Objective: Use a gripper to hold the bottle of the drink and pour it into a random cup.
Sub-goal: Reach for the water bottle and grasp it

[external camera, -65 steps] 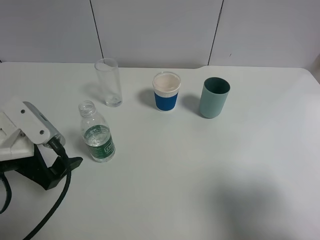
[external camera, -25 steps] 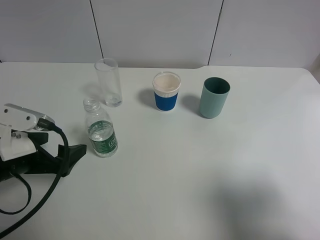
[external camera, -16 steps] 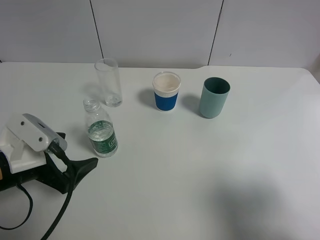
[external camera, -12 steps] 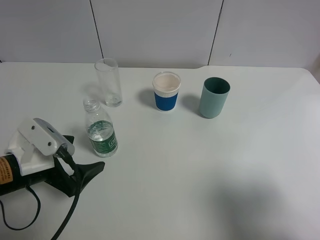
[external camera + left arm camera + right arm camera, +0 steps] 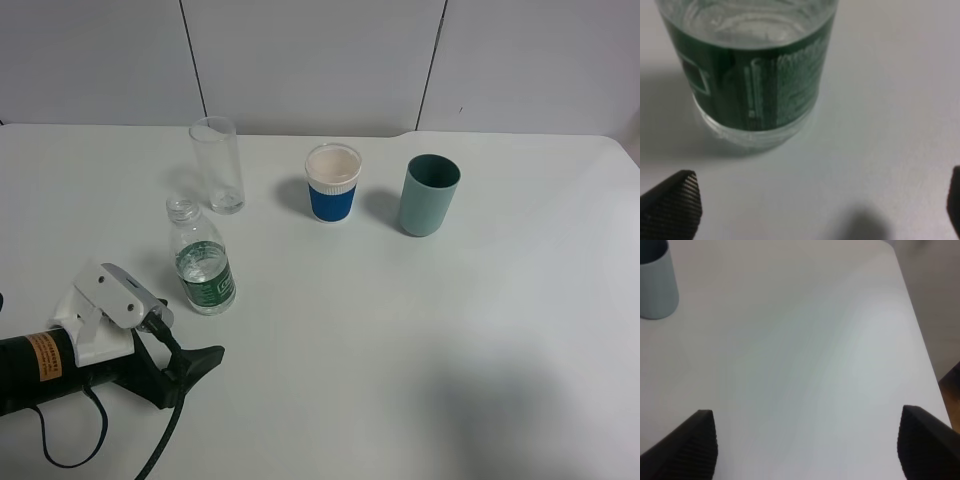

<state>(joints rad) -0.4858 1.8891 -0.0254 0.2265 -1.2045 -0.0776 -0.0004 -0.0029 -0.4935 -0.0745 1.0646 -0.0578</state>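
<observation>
bottle of the drink (image 5: 203, 268): stands upright on the bench (image 5: 400, 330), on its left side; long axis vertical; open threaded neck points straight up; green label wraps the lower body; clear liquid inside
cup (image 5: 218, 165): tall clear glass, upright, mouth up; stands behind the bottle, nearer the back wall; near it, not touching
other cups: blue-and-white cup (image 5: 332, 183) and teal-green cup (image 5: 429, 195) stand in a row to the right of the glass; all apart
left hand (image 5: 810, 205): low over the bench, in front of the bottle and to its left; fingers spread wide, nothing between them; bottle base lies ahead of the fingertips, untouched
right hand (image 5: 807, 440): fingers spread over bare bench; holds nothing
</observation>
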